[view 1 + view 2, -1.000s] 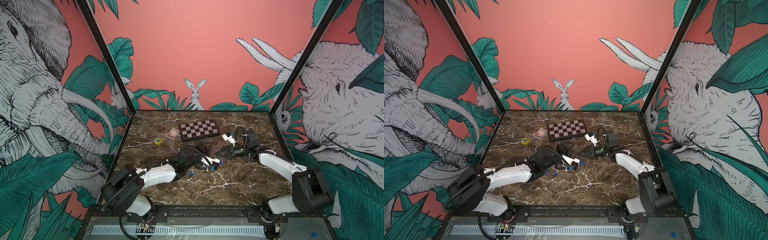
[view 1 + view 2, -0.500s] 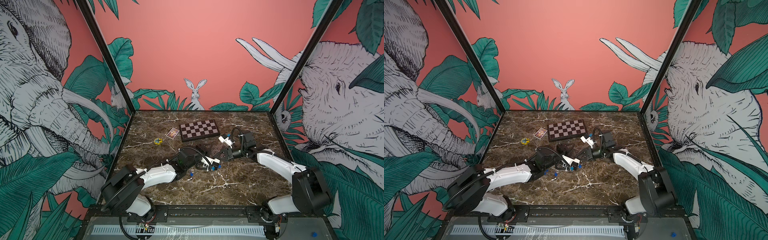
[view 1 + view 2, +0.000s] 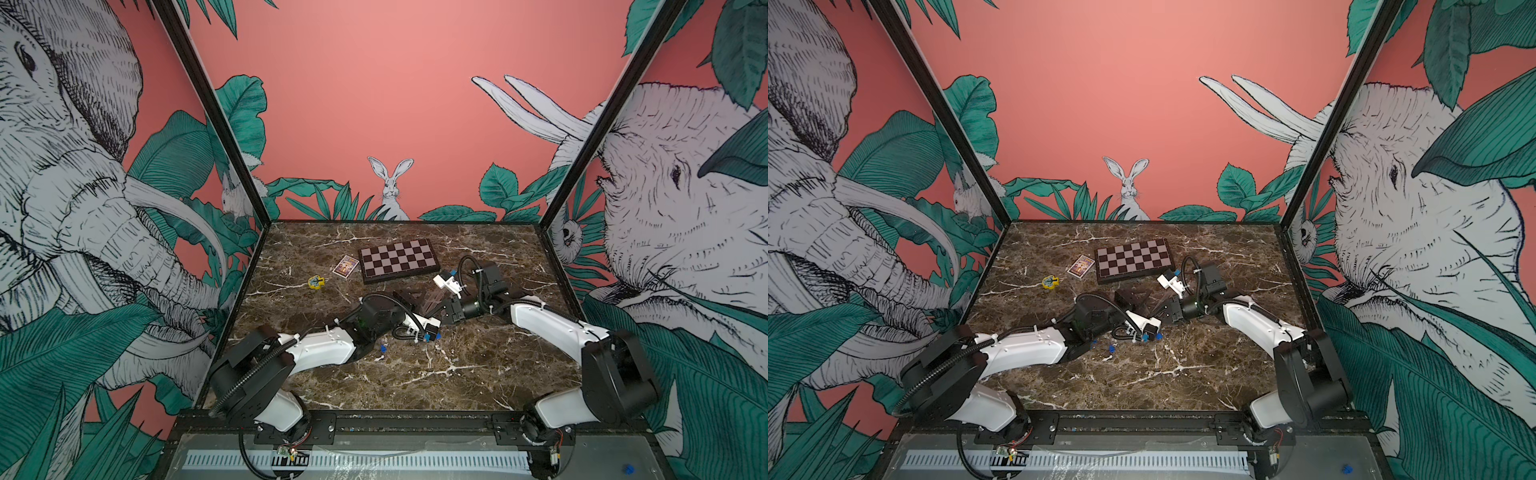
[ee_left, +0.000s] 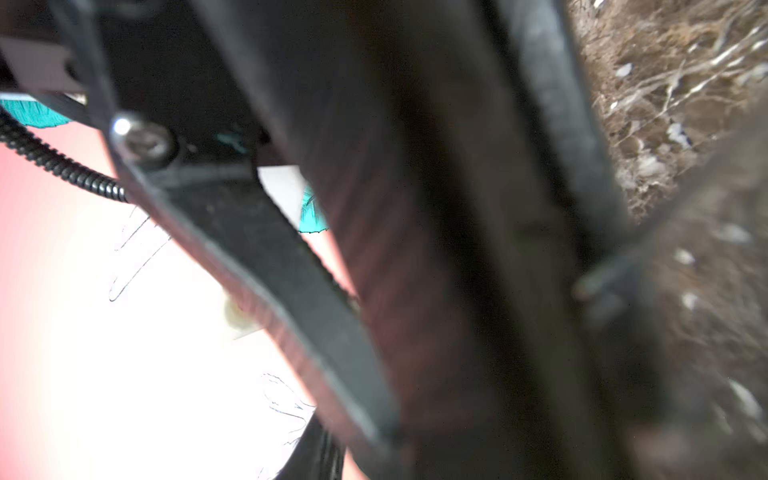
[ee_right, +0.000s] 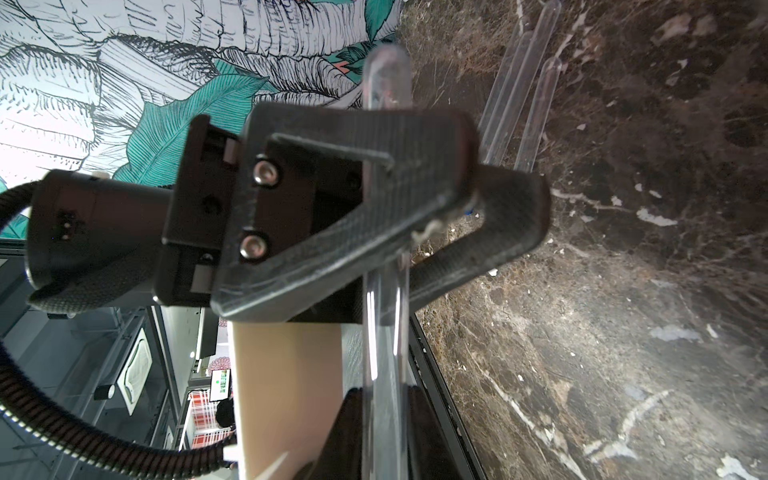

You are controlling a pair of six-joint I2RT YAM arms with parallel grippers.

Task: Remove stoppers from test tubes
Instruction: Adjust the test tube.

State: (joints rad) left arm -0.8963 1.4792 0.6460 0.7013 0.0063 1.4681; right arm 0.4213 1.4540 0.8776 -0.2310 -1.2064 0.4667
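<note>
1. Toward the left of the marble table (image 3: 478, 374), a yellow toy piece (image 3: 316, 281) lies by itself. Right of it, a small picture card (image 3: 345, 266) sits just beside the chessboard (image 3: 398, 261) near the back.
2. One loose blue stopper lies on the marble just beside the left forearm and shows in both top views (image 3: 1111, 347).
3. The left gripper (image 3: 415, 300) sits at mid-table, reaching toward the right arm. In the right wrist view its two black fingers (image 5: 415, 137) lie on either side of the test tube (image 5: 386, 75). That angle does not show whether they pinch it. A speck of blue shows between them, too small to identify. The left wrist view shows mostly blurred dark shapes.
4. The test tube is clear and lifted off the table, with its rounded end past the left gripper's fingers. I cannot tell whether a stopper is in it.
5. The right gripper (image 5: 384, 392) clamps the tube, with one dark finger pressed on each side.
6. Three more test tubes (image 5: 505, 104) lie side by side on the marble beyond the grippers.
</note>
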